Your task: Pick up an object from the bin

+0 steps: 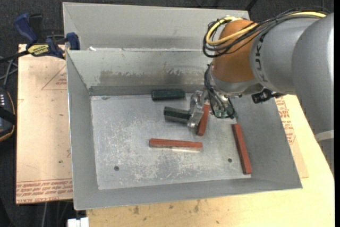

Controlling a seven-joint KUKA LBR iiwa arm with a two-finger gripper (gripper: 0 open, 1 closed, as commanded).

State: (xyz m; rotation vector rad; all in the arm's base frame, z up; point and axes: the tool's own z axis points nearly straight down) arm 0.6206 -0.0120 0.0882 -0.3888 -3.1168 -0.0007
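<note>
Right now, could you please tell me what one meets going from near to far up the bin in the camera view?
Red stick → nearer dark block → farther dark block by the back wall. I left out the right-hand stick, whose span overlaps the first.

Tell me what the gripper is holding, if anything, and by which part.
Cannot be told: the gripper sits over the upper end of a short reddish-brown stick beside a dark green block, hiding any hold.
</note>
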